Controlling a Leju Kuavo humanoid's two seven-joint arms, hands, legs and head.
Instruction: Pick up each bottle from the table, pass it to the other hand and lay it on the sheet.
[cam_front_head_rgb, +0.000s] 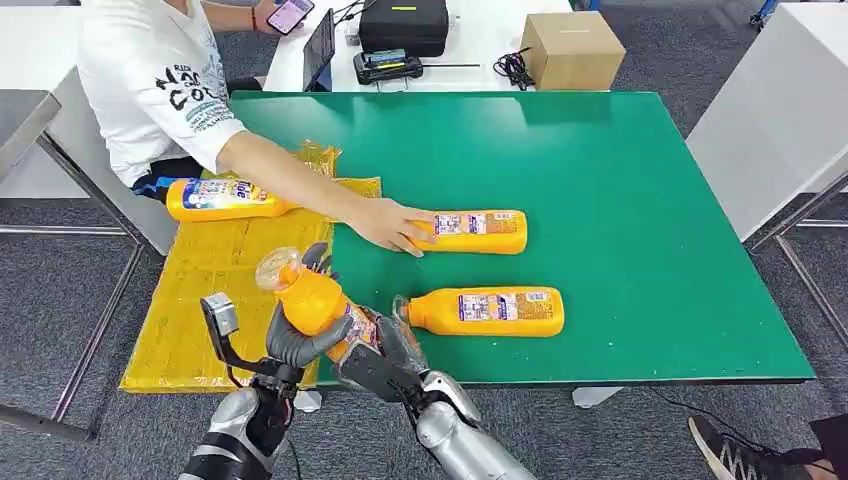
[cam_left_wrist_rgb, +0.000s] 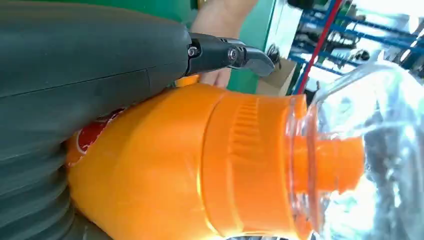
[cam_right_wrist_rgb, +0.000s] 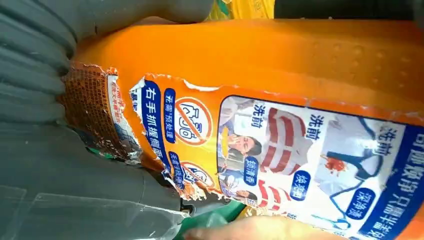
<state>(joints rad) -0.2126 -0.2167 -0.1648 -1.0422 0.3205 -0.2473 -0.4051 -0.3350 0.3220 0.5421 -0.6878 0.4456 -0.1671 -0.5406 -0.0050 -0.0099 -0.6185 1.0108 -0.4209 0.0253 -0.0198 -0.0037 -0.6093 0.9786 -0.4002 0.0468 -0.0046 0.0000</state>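
Glossy orange plastic forms the bottle (cam_front_head_rgb: 318, 305) gripped by the left hand (cam_front_head_rgb: 296, 342) and right hand (cam_front_head_rgb: 385, 352), with a clear plastic cap (cam_left_wrist_rgb: 372, 150) and a torn, peeling paper label (cam_right_wrist_rgb: 280, 150), above a matt green table (cam_front_head_rgb: 620, 190) and crinkled yellow sheet (cam_front_head_rgb: 215, 290).

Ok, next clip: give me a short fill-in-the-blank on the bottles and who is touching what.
1. Both the left hand and the right hand grip one ____ bottle.
2. A person's hand rests on a bottle lying on the ____ table.
3. One bottle already lies on the ____ sheet.

Missing: orange; green; yellow
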